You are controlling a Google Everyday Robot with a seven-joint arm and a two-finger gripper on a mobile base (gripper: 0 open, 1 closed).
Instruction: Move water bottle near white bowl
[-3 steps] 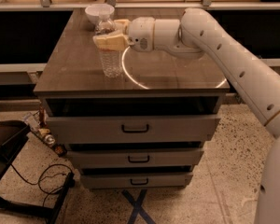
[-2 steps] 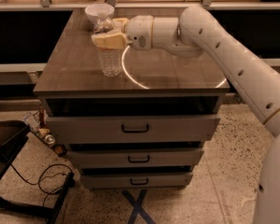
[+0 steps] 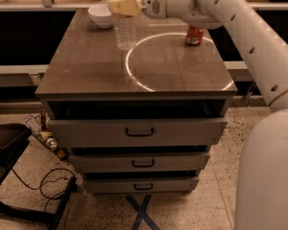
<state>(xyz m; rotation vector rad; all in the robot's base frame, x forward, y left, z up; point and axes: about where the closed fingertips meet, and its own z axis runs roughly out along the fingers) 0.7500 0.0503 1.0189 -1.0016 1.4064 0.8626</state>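
Note:
The water bottle (image 3: 125, 31) is clear and ribbed, upright in the air over the middle of the table top, just right of the white bowl (image 3: 101, 15). My gripper (image 3: 123, 5) is shut on the bottle's upper part, its tan fingers (image 3: 119, 6) wrapped around it from the right. The bottle's cap is hidden behind the fingers. The bottle's base hangs above the table. The bowl stands at the back left of the table.
A red soda can (image 3: 195, 34) stands at the back right, under my arm (image 3: 240, 23). The brown table top (image 3: 86, 71) carries a bright ring of light (image 3: 134, 78). Below are drawers (image 3: 139, 131). A chair and cables (image 3: 19, 176) are on the floor at left.
My gripper has carried the bottle up and back, slightly to the right, but it is still nearer the front than the bowl. The arm has risen and uncovered the red can.

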